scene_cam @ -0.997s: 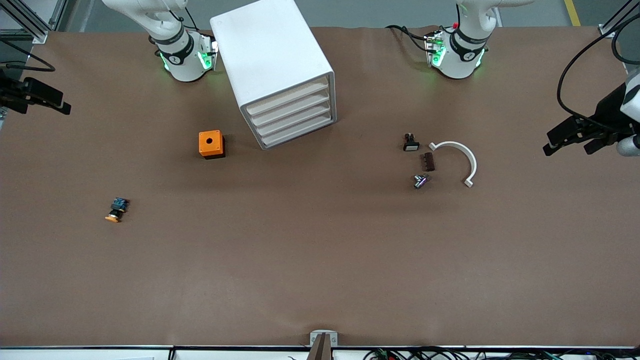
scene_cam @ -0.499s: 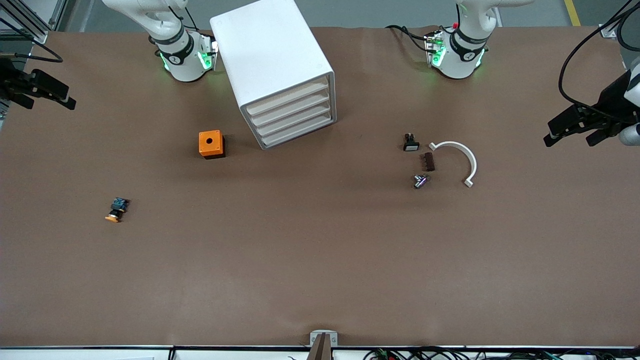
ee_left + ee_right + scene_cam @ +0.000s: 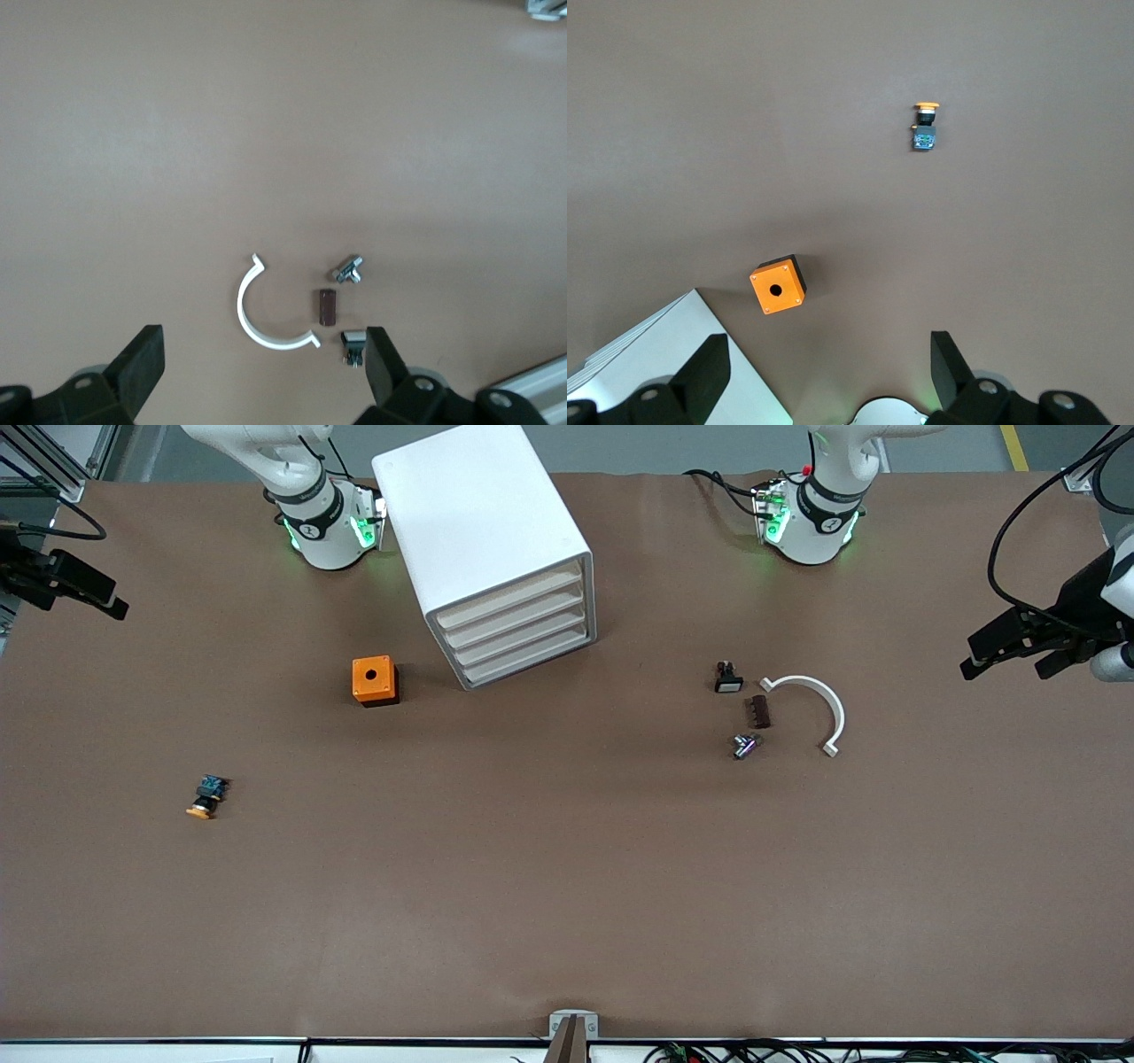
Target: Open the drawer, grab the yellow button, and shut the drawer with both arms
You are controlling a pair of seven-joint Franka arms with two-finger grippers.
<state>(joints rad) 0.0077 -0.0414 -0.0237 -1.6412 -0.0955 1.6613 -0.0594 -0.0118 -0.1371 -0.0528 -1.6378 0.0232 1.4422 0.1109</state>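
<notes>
Both grippers sit at the front view's side edges, partly cut off: right gripper (image 3: 84, 593) over the table's right-arm end, left gripper (image 3: 1010, 657) over the left-arm end. Both have fingers spread wide, nothing held; each wrist view shows two finger tips far apart.

Cabinet (image 3: 483, 531) stands betw. the arm bases, all four fronts flush; top drawer (image 3: 509, 596) shut, contents hidden.

Button (image 3: 206, 796) lies on its side on the open table toward the right arm's end, nearer the front camera than the orange cube (image 3: 373, 679).

Right wrist view shows button (image 3: 925, 129), cube (image 3: 778, 285) and a cabinet corner. Left wrist view instead shows white curved piece (image 3: 261, 310), brown block (image 3: 326, 306) and two small parts, hard to identify.
</notes>
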